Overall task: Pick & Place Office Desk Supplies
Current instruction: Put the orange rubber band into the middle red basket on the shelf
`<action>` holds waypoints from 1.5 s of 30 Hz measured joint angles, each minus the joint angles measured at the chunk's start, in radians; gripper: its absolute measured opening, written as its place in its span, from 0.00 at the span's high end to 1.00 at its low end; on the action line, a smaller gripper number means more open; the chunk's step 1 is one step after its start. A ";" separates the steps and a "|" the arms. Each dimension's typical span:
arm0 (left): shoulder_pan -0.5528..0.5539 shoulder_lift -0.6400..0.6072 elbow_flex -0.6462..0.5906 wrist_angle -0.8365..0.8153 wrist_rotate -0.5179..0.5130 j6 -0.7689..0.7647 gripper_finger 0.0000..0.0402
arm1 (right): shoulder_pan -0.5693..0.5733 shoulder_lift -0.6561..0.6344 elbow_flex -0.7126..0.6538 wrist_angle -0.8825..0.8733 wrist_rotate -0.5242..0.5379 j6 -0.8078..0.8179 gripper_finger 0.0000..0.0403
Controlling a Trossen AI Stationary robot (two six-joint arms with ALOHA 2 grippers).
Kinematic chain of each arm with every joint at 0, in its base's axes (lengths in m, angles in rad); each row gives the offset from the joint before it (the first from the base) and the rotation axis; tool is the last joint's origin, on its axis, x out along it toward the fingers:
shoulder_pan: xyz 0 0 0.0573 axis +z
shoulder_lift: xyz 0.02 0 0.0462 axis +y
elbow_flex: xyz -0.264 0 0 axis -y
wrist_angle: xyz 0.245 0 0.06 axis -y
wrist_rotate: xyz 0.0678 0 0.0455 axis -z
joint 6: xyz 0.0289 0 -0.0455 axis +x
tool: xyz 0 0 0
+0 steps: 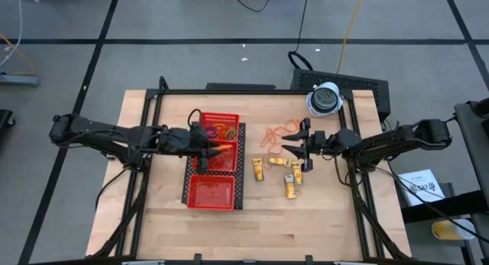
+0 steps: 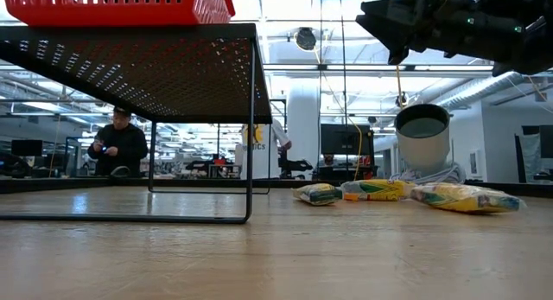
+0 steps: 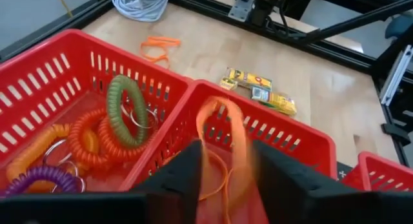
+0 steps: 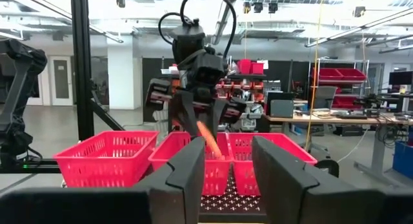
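The red tray point(image 1: 215, 159) lies under the left gripper point(image 1: 208, 149), whose parted fingers flank an orange rubber band point(image 3: 222, 143) hanging above the middle compartment; right gripper point(image 1: 294, 142) hovers empty, fingers apart, above open tabletop, yellow sticks point(image 1: 293, 179) just beneath.

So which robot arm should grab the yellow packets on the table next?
Probably the right. The right gripper hovers open and empty just beside the yellow packets, while the left gripper is over the red tray with an orange rubber band between its fingers.

Red three-compartment mesh tray point(image 1: 215, 192) on a black perforated stand point(image 1: 241, 173), white-grey dome point(image 1: 325, 98) at the table's point(image 1: 328, 219) far edge
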 joint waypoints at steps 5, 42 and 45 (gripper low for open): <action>0.000 0.000 0.000 0.002 0.000 0.014 0.46 | 0.000 0.000 0.000 -0.005 0.000 0.000 0.70; -0.006 -0.255 0.000 -0.044 -0.174 0.205 0.29 | -0.378 0.024 0.120 -1.160 0.314 0.397 0.69; 0.004 -0.242 0.000 -0.045 -0.173 0.189 0.29 | -0.386 0.062 0.119 -1.142 0.277 0.390 0.69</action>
